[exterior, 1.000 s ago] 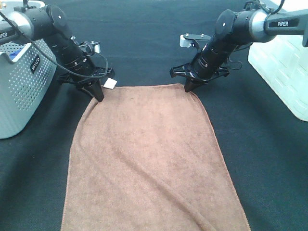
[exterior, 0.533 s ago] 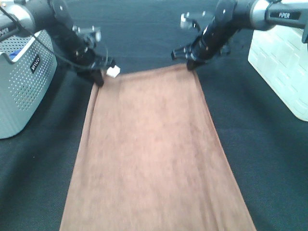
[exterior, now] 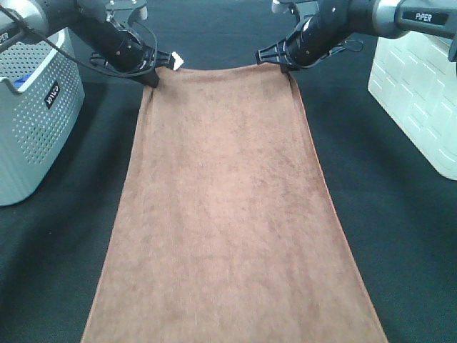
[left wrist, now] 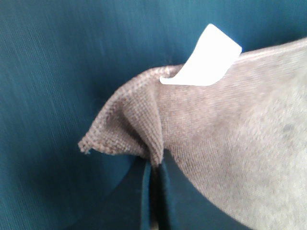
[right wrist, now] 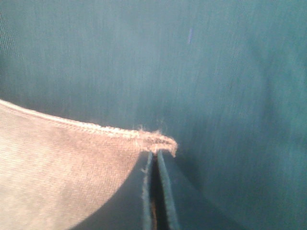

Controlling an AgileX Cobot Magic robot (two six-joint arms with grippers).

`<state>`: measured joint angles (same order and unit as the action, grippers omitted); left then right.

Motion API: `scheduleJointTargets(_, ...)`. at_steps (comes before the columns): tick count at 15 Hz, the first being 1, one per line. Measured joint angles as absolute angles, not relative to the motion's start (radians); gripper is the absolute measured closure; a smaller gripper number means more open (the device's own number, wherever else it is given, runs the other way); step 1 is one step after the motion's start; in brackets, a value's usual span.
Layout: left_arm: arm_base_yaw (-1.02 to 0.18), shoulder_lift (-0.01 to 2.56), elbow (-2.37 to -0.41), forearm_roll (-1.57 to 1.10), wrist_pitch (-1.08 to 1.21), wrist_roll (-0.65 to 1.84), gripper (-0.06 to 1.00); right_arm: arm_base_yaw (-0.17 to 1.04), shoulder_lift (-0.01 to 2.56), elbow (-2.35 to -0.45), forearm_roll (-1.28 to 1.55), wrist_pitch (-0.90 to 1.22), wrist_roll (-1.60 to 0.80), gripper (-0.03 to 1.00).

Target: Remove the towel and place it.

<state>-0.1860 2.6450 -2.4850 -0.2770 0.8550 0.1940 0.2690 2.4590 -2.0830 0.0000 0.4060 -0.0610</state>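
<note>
The long brown plush towel (exterior: 228,207) is stretched lengthwise over the black cloth, its far end held up by both grippers and the rest reaching down past the near edge of the high view. My left gripper (exterior: 151,77) is shut on its far left corner, next to the small white tag (exterior: 176,62). My right gripper (exterior: 285,68) is shut on its far right corner. In the left wrist view the pinched corner (left wrist: 136,134) and the tag (left wrist: 206,57) show above the closed fingers (left wrist: 151,191). In the right wrist view the hemmed corner (right wrist: 153,139) sits between the closed fingers (right wrist: 160,191).
A grey perforated basket (exterior: 32,107) stands at the left, close to my left arm. A white bin (exterior: 418,93) stands at the right. Black table cloth (exterior: 400,236) shows on both sides of the towel.
Both grippers have moved away toward the far edge, pulling the towel's far corners with them. The towel has slid and stretched out longer and flatter.
</note>
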Motion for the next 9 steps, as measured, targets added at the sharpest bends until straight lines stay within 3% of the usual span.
scheduleJointTargets(9,-0.232,2.698,-2.485,-0.249,0.618,0.243,0.93,0.241,2.520,-2.083,0.005,0.277,-0.045,0.96)
